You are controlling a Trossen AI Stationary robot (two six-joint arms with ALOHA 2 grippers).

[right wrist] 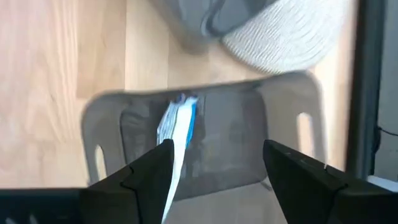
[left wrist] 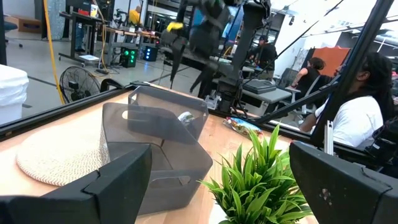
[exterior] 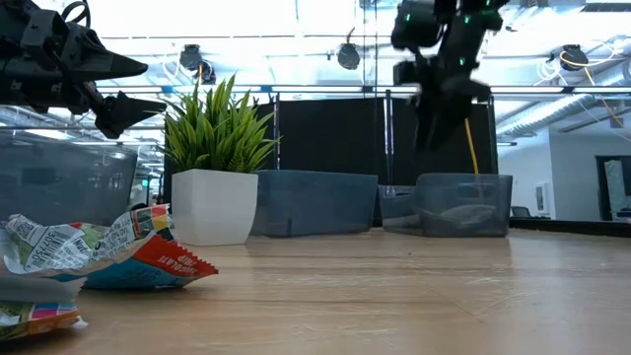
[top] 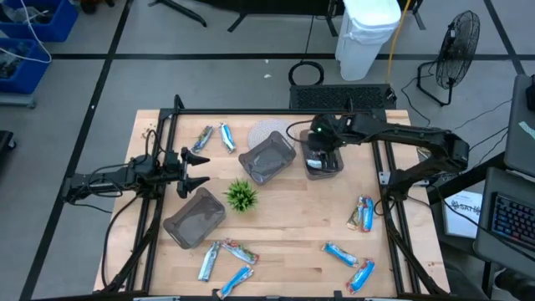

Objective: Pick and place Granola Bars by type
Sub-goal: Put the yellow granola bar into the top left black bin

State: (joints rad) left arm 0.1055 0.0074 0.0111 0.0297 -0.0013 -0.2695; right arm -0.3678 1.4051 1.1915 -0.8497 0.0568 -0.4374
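My right gripper (top: 322,155) (right wrist: 217,149) hangs open, pointing down over a grey tray (top: 323,167) (right wrist: 280,118) at the table's far right. A blue-and-silver granola bar (right wrist: 179,124) is inside that tray, running beside one finger. My left gripper (top: 204,170) (left wrist: 221,149) is open and level above the table's left side, touching nothing. Other bars lie flat on the table: two at the far left (top: 216,137), three along the near edge (top: 226,261), and four on the right (top: 354,242). Crumpled packets (exterior: 108,258) show close up in the low view. My right gripper stands open above the tray, fingers pointing down. The bar's nearer end runs along the inner side of one finger (right wrist: 155,171). I cannot tell whether the two touch or whether the bar lies on the tray floor.
A second tray (top: 267,159) sits tilted beside a round woven mat (top: 266,131); a third tray (top: 194,218) is near left. A small green plant (top: 241,196) in a white pot stands mid-table. Black frame rails (top: 389,180) run along both sides. People sit beyond the table (left wrist: 351,118).
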